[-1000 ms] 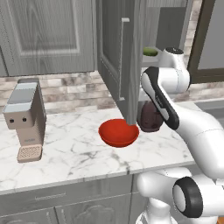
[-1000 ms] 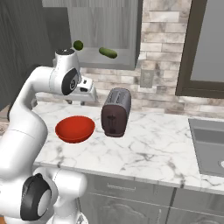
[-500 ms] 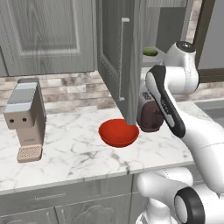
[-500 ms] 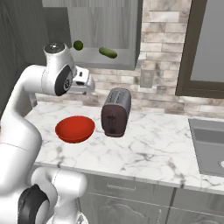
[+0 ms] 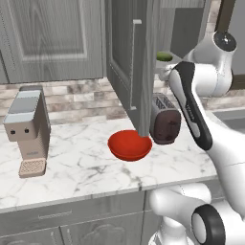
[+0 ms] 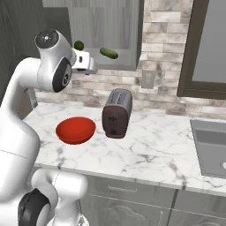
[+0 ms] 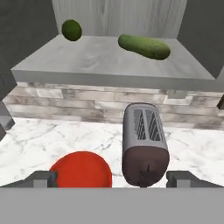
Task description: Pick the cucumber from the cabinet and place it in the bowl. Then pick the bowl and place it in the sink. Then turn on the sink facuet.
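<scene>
Nearest to the camera on the hand, the gripper (image 7: 113, 178) is now standing released. Its two dark tips are far apart at the two sides of the hand view, and nothing is between them. One second ago the jaws were about half closed, so they have just been spreading. In the same second the arm has been lifting the hand from the level of the toaster up to the level of the cupboard shelf. I judge that the robot is preparing to grasp, and the first step of the task is only beginning.

Below the hand, the bowl (image 7: 81, 170) is sitting empty on the counter (image 7: 26, 144), about midway between its front edge and the wall. It is just beside the toaster (image 7: 144, 148), which is lying next to it.

Farther away, the cabinet (image 5: 136, 72) is standing with its door open. The cucumber (image 7: 144, 47) is lying on the pale shelf (image 7: 100, 61), toward its right back corner, and nothing is touching it. A small round green thing (image 7: 71, 29) is resting at the left back corner, well apart from it. The hand is still needing to travel forward over the front edge of the shelf.

The sink (image 6: 212, 141) is waiting at the far right end of the counter.
</scene>
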### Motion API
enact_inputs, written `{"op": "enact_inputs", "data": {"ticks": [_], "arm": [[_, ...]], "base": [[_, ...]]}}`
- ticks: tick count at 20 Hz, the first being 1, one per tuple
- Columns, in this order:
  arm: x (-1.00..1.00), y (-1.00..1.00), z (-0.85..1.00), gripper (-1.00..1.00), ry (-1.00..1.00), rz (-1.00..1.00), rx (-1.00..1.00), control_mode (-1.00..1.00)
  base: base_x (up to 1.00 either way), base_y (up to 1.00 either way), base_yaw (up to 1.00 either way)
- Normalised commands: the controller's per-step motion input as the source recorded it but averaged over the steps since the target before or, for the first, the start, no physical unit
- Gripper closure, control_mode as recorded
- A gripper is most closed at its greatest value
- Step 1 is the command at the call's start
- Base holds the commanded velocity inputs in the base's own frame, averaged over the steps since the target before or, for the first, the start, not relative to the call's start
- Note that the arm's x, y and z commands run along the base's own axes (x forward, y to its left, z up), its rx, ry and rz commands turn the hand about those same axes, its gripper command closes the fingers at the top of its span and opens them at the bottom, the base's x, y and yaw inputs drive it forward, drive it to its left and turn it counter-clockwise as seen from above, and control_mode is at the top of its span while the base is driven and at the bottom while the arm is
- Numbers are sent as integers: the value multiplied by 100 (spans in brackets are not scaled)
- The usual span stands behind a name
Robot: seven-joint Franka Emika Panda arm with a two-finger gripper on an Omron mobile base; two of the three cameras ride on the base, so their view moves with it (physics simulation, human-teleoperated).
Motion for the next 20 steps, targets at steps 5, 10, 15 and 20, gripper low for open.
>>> {"op": "enact_inputs", "data": {"ticks": [5, 10, 15, 20], "arm": [[23, -19, 25, -100, -20, -9, 0, -100], [63, 0, 0, -100, -12, -18, 0, -100], [46, -4, 4, -100, -4, -15, 0, -100], [32, -8, 10, -100, 0, -9, 0, -100]], "base": [[0, 0, 0], [0, 0, 0], [0, 0, 0], [0, 0, 0]]}}
